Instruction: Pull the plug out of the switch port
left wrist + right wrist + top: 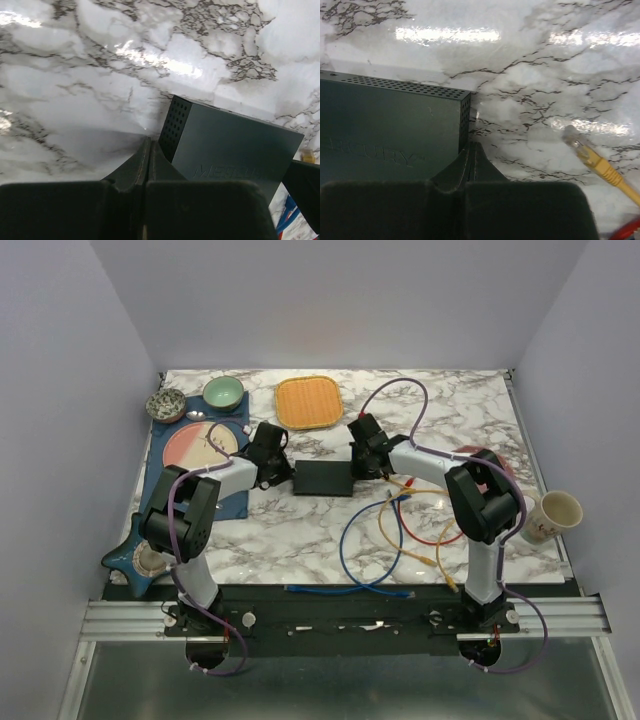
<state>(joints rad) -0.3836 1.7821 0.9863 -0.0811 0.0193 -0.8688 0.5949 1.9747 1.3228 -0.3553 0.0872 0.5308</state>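
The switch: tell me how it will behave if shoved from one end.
The switch lies flat and low, so it will probably slide rather than tip. The glossy marble tabletop likely gives it little grip. Its perforated casing looks rigid, so it should move as one piece, perhaps twisting if pushed off-centre.

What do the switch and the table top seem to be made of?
The switch: matte dark casing, likely painted metal or plastic, with punched vent holes and embossed lettering. The table top: glossy marble pattern, perhaps stone or laminate, judging by sharp lamp reflections.
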